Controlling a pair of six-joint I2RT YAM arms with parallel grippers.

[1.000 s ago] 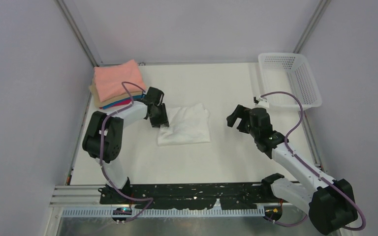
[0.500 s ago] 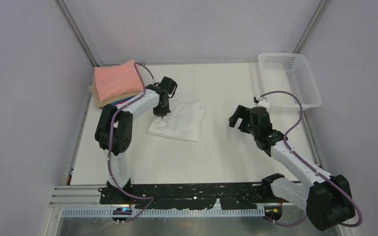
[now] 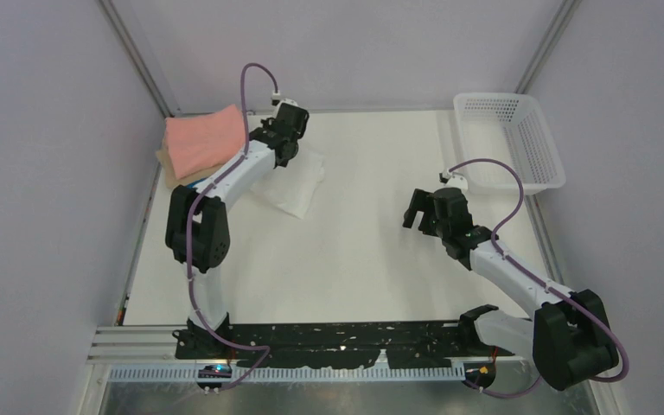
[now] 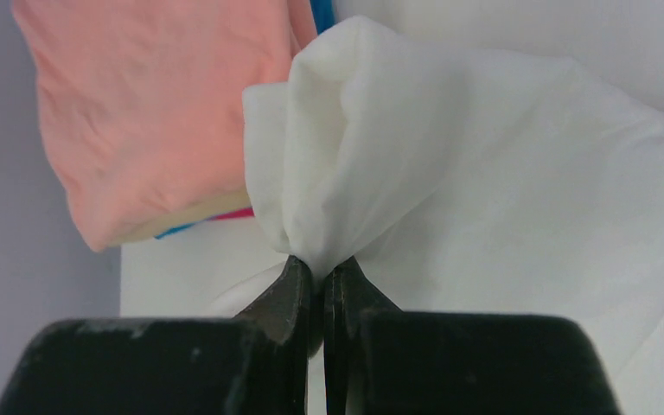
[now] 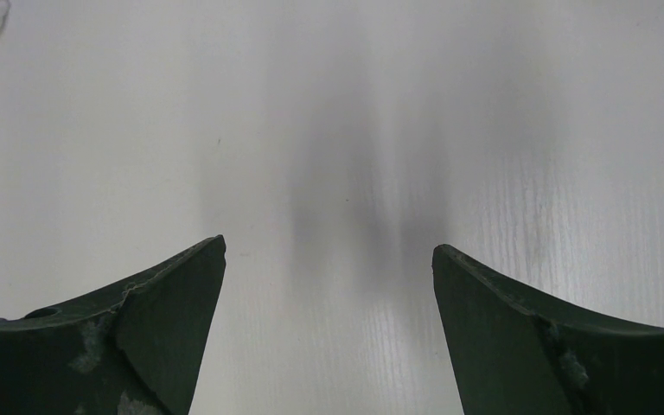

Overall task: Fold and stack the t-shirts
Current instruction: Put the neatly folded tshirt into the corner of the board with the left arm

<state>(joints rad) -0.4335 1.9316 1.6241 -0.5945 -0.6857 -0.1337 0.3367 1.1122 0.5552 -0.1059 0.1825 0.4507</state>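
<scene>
White-topped table (image 3: 363, 268) between pale grey walls, seen from above: the left gripper (image 3: 290, 154) is stretched toward the far left corner with the white t-shirt (image 3: 303, 186) hanging from it. The shirt's lower part appears to rest on the surface, just beside the folded stack (image 3: 192, 164) topped by a salmon-pink t-shirt (image 3: 203, 137). The carry looks aimed at laying the white tee on that pile. The right gripper (image 3: 421, 210) hovers well apart at mid-table, out of the way. A white perforated basket (image 3: 512, 138) sits at the far right corner.

From the left wrist, the left gripper (image 4: 318, 272) has its jaws clenched on a bunched pinch of the white t-shirt (image 4: 450, 173), so the cloth hangs in loose folds rather than flat. The salmon-pink t-shirt (image 4: 156, 112) lies just beyond, blue and magenta edges peeping from under it.

From the right wrist, the right gripper (image 5: 328, 251) is spread wide and grasps nothing, with bare table (image 5: 354, 104) below it.
</scene>
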